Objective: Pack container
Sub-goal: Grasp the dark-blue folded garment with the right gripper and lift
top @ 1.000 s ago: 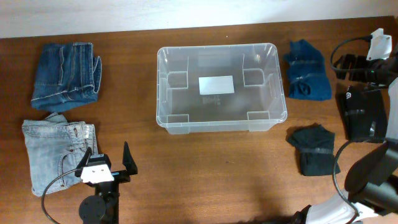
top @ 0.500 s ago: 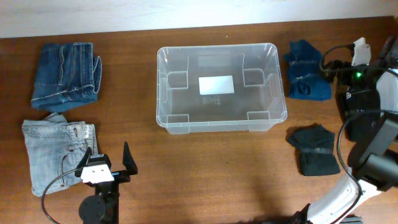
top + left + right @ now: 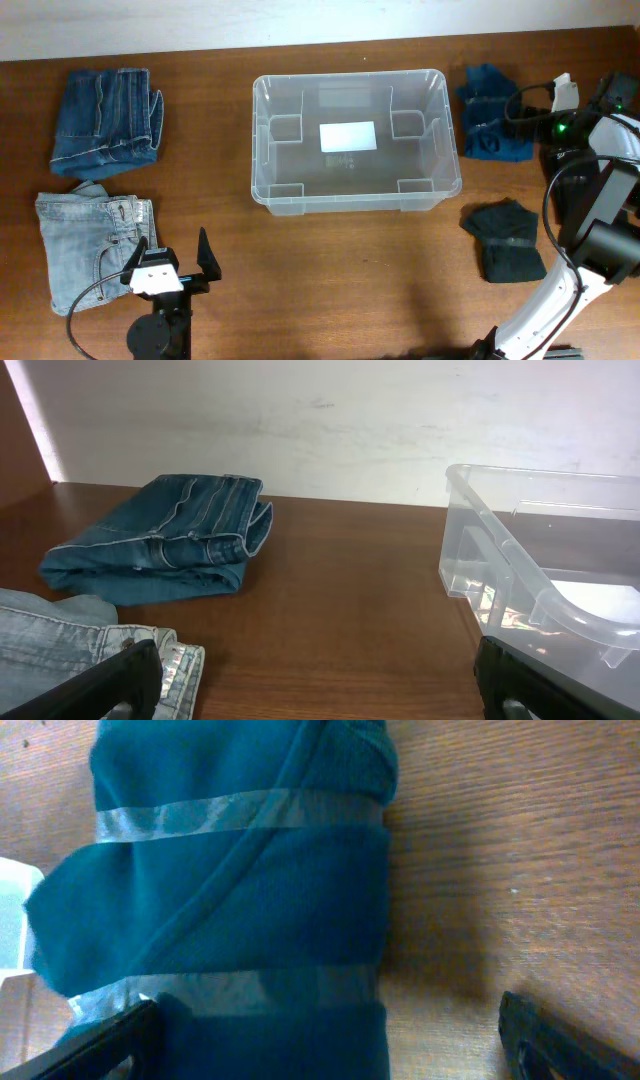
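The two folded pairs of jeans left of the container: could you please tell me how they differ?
The dark jeans are deep indigo; the light jeans are pale, washed-out blue. The dark jeans lie farther from the robot; the light jeans lie nearer, beside the left gripper. Both are folded denim, lying flat.

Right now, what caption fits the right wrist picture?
Open jaws facing a taped blue cloth bundle on the wooden table.

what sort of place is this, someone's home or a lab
Probably a robot lab or test bench, not a home: cabled robot arms stand at a wooden table against a plain white wall, with folded clothes laid out around an empty clear container.
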Action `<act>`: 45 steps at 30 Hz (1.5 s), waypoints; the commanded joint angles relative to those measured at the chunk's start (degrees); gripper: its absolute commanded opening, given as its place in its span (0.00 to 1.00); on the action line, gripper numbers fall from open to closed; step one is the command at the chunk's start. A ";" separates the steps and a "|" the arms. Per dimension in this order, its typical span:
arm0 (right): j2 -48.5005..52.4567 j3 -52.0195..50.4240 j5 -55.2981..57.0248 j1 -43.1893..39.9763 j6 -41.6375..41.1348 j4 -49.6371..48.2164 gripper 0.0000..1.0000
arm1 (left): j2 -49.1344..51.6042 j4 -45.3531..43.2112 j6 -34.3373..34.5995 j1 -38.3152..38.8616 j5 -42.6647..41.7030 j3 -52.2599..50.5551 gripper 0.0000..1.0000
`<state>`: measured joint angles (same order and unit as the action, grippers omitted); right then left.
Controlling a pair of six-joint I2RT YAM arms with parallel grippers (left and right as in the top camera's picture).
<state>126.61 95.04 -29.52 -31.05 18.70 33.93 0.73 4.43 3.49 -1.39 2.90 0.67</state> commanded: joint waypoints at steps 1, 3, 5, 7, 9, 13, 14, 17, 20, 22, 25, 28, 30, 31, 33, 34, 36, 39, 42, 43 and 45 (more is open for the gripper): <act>2.58 0.66 -2.03 -0.26 0.79 -1.05 0.99 | -0.39 0.17 -0.50 -0.26 -0.57 -0.15 0.99; 3.32 0.66 -3.06 -0.20 0.76 -1.40 0.99 | -0.39 0.17 -0.50 -0.26 -0.57 -0.15 0.99; 4.20 0.66 -4.68 -0.20 0.76 -1.64 0.99 | -0.39 0.17 -0.50 -0.26 -0.57 -0.15 0.99; 4.98 0.66 -6.27 -0.20 0.76 -1.95 0.99 | -0.39 0.17 -0.50 -0.26 -0.57 -0.15 0.99; 5.60 0.66 -7.85 -0.15 0.76 -2.29 0.99 | -0.39 0.17 -0.50 -0.26 -0.57 -0.15 0.99; 6.56 0.66 -11.06 -0.11 0.76 -2.36 0.99 | -0.39 0.17 -0.48 -0.26 -0.57 -0.15 0.99; 6.64 0.66 -11.65 -0.11 0.37 -2.43 0.98 | -0.39 0.17 -0.50 -0.26 -0.57 -0.15 0.99; 6.84 0.66 -14.16 -0.11 0.33 -2.67 0.99 | -0.39 0.17 -0.50 -0.26 -0.57 -0.15 0.99; 6.84 0.66 -18.45 -0.15 0.31 -3.54 0.99 | -0.39 0.17 -0.50 -0.26 -0.57 -0.15 0.99; 6.84 0.66 -21.24 -0.15 0.09 -4.28 0.99 | -0.39 0.17 -0.50 -0.26 -0.57 -0.15 0.99; 6.84 0.66 -23.10 -0.11 -2.82 -6.19 0.99 | -0.39 0.17 -0.50 -0.26 -0.57 -0.15 0.99; 6.84 0.66 -23.61 -0.11 -4.20 -6.97 0.99 | -0.39 0.17 -0.50 -0.26 -0.57 -0.15 0.99; 6.84 0.66 -23.87 -0.11 -4.17 -6.97 0.99 | -0.39 0.17 -0.50 -0.26 -0.57 -0.15 0.99; 6.84 0.66 -23.87 -0.11 -4.17 -6.97 0.98 | -0.39 0.17 -0.50 -0.26 -0.57 -0.15 0.99; 6.86 0.66 -23.82 -0.11 -4.17 -6.95 0.99 | -0.39 0.17 -0.48 -0.28 -0.57 -0.15 0.99; 6.86 0.66 -23.85 -0.11 -4.17 -6.95 0.99 | -0.39 0.17 -0.48 -0.26 -0.57 -0.15 0.99; 6.86 0.66 -23.76 -0.11 -4.17 -6.95 0.98 | -0.39 0.17 -0.50 -0.26 -0.57 -0.15 0.99; 6.86 0.66 -21.94 -0.09 -4.20 -6.75 0.99 | -0.39 0.17 -0.50 -0.26 -0.57 -0.15 0.99; 6.91 0.61 -18.34 -0.09 -4.20 -6.01 0.99 | -0.39 0.17 -0.50 -0.26 -0.57 -0.15 0.99; 6.93 0.59 -17.84 -0.09 -4.17 -5.86 0.98 | -0.39 0.17 -0.50 -0.26 -0.57 -0.15 0.99; 6.95 0.37 -17.57 -0.11 -4.17 -5.64 0.99 | -0.39 0.17 -0.50 -0.26 -0.57 -0.15 0.99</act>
<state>132.57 95.46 -49.04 -31.46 14.74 28.05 0.73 4.40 3.49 -1.39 2.90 0.67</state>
